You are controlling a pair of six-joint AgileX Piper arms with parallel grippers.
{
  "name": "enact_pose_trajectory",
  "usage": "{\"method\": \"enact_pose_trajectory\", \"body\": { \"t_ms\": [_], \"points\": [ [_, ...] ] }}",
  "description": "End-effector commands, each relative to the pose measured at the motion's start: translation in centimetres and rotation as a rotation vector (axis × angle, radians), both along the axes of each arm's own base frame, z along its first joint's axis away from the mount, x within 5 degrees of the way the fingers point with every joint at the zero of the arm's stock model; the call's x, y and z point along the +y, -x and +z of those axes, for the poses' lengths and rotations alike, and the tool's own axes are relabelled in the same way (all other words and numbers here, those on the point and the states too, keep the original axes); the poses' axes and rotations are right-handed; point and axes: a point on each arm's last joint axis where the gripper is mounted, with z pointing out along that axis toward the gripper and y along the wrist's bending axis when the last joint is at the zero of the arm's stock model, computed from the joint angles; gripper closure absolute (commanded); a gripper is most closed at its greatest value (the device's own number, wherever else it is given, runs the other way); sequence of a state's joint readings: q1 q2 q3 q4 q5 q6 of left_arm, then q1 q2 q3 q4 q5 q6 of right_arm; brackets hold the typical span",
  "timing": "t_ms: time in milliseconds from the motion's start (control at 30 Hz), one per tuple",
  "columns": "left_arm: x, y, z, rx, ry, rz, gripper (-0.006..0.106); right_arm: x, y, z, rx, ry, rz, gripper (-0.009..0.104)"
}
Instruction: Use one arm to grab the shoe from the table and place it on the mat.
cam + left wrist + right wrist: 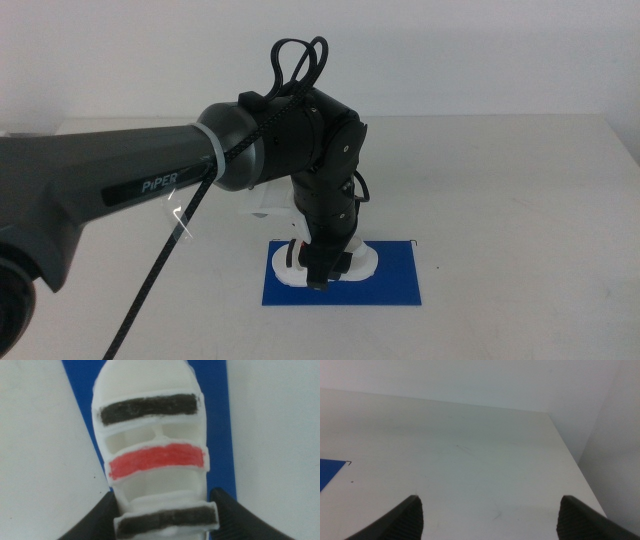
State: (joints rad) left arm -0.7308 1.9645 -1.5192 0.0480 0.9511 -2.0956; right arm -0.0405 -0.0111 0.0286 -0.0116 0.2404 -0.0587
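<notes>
The white shoe (361, 263) with black and red straps lies on the blue mat (392, 286), near the mat's left half. The left arm (120, 180) reaches in from the left, and its gripper (322, 278) points straight down over the shoe, hiding its middle. In the left wrist view the two dark jaws press against both sides of the shoe (150, 435) at its near end, so the left gripper (164, 494) is shut on it, with the mat (221, 435) beneath. The right gripper (490, 505) waits open over bare table, out of the middle view.
The white table (520, 180) spreads wide around the mat. A corner of the mat (327, 472) shows in the right wrist view, along with the table's far edge and right edge. A black cable hangs from the left arm.
</notes>
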Motion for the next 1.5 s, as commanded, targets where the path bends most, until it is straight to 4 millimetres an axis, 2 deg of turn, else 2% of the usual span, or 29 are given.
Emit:
{"method": "enact_pose_trajectory", "body": {
  "t_ms": [0,300,567,600,700,833,1067,1267,1467],
  "points": [
    [-0.1,0.1,3.0,-0.073,0.065,0.014,0.097,0.0,-0.1,0.5,-0.063,0.021,-0.003,0.017],
    [-0.8,-0.7,-0.1,-0.043,0.03,0.01,0.097,0.0,-0.1,0.5,-0.063,0.021,-0.003,0.017],
    [-1.0,-0.9,-1.3,-0.022,0.025,0.014,0.097,0.0,-0.1,0.5,-0.063,0.021,-0.003,0.017],
    [-1.1,-0.9,-1.3,-0.017,0.028,0.016,0.034,0.0,-0.1,0.5,-0.063,0.021,-0.003,0.017],
    [-1.0,-0.8,-1.2,-0.016,0.03,0.017,0.009,0.0,-0.1,0.5,-0.063,0.021,-0.003,0.017],
    [-0.9,-0.6,-0.4,-0.012,0.033,0.021,0.007,0.0,-0.1,0.5,-0.063,0.021,-0.003,0.017],
    [-0.5,-0.2,2.9,0.011,0.01,0.026,0.007,0.0,-0.1,0.5,-0.063,0.021,-0.003,0.017],
    [0.9,1.3,8.4,-0.019,0.036,0.029,0.007,0.0,-0.1,0.5,-0.063,0.021,-0.003,0.017],
    [3.8,3.8,14.3,-0.104,0.016,-0.016,0.007,0.0,-0.1,0.5,-0.063,0.021,-0.003,0.017]
  ]
}}
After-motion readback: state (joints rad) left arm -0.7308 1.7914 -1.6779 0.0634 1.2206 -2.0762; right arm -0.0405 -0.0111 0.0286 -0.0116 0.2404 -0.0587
